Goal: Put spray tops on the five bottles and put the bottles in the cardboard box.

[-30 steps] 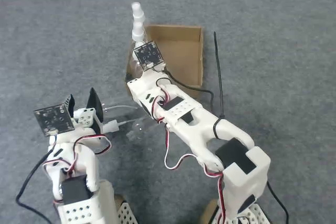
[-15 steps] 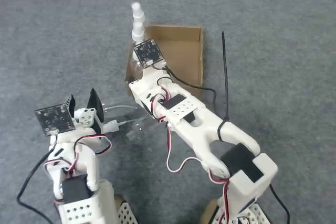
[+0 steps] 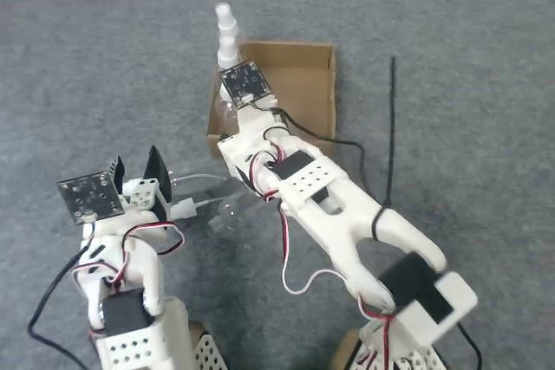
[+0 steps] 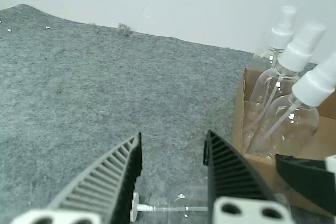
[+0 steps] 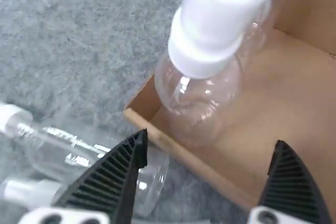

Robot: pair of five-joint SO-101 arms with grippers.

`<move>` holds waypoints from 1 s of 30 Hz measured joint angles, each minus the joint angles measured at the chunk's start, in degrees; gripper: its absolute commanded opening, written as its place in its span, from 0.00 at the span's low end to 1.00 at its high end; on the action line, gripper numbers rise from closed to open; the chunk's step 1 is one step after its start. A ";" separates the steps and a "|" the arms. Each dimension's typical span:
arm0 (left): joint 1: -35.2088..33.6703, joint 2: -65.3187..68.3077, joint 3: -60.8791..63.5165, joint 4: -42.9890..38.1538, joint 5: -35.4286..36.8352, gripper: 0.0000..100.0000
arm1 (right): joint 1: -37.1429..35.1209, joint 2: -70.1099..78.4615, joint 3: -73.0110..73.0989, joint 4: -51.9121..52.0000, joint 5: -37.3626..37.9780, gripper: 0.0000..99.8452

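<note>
- The cardboard box point(image 3: 303, 84) is a shallow open tray of brown board with low, straight walls. It lies on the tabletop point(image 3: 104, 67), whose surface is grey, rough and looks like felt.
- Three upright bottles point(image 4: 291, 124) stand inside the box, in a row along one side wall. They are of clear, shiny material, with round shoulders and narrow necks. Each one carries a white spray top point(image 4: 308, 38) in the shape of a stepped cylinder, and a thin tube goes down inside the bottle.
- The right tool point(image 5: 210, 140) hangs at the near edge of the box, in front of the nearest upright bottle. Its black fingers point(image 5: 115, 169), ribbed on the inner faces, are wide apart and clamp nothing.
- The right arm point(image 3: 338, 201) has a smooth white plastic shell with red, white and black wires along it. It stretches toward the box.
- The lying bottles point(image 3: 212, 201) rest on their sides on the tabletop just outside the box, near its corner closest to the arms. They are long, clear and glossy, and at least one has a white top.
- The left tool point(image 4: 173, 137) is just beside the lying bottles, on their side away from the box. Its two black ridged fingers point(image 4: 113, 177) are apart and taper to thin tips.
</note>
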 measured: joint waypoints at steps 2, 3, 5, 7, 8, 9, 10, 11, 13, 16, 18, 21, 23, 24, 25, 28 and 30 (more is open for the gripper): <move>0.00 0.00 0.00 0.00 0.00 0.18 | 0.00 -1.93 0.00 3.08 0.00 0.31; 0.00 0.00 0.00 0.00 0.00 0.18 | 0.00 -2.90 0.00 4.48 0.00 0.31; 0.00 0.00 0.00 0.00 0.00 0.18 | 0.00 -4.31 0.00 6.95 0.00 0.31; 0.00 0.00 0.00 0.00 0.00 0.18 | 0.00 -5.54 0.00 8.97 0.00 0.31; 0.00 0.00 0.00 0.00 0.00 0.18 | 0.00 -6.07 0.00 9.85 0.00 0.31; 0.00 0.00 0.00 0.00 0.00 0.18 | 0.00 -6.59 0.00 10.73 0.00 0.31; 0.00 0.00 0.00 0.00 0.00 0.18 | 0.00 -7.12 0.00 11.60 0.00 0.31; 0.00 0.00 0.00 0.00 0.00 0.18 | 0.00 -7.56 0.00 12.48 0.00 0.31; -0.35 0.00 0.00 0.00 0.00 0.18 | 0.00 -8.79 0.00 14.51 0.00 0.31; -2.99 0.00 0.00 -0.44 0.00 0.18 | 0.00 -11.16 0.00 17.93 1.05 0.31; -4.84 0.00 0.00 -1.67 0.00 0.18 | 0.00 -12.92 0.00 20.31 2.46 0.31; -6.77 0.00 0.00 -2.46 0.00 0.18 | 0.00 -15.47 0.00 23.47 3.43 0.31; -6.86 0.00 0.00 -2.64 0.00 0.18 | 0.00 -17.05 0.00 25.58 3.60 0.31; -6.95 0.00 0.00 -2.64 0.00 0.18 | 0.00 -17.67 0.00 26.55 3.96 0.31; -7.21 0.00 0.00 -2.64 0.00 0.18 | 0.00 -18.29 0.00 27.52 4.75 0.31; -7.12 0.00 0.00 -2.64 0.00 0.18 | -0.70 -19.96 0.00 30.42 7.82 0.31; -7.12 0.00 0.00 -2.64 0.00 0.18 | -1.23 -21.27 0.00 32.44 9.49 0.31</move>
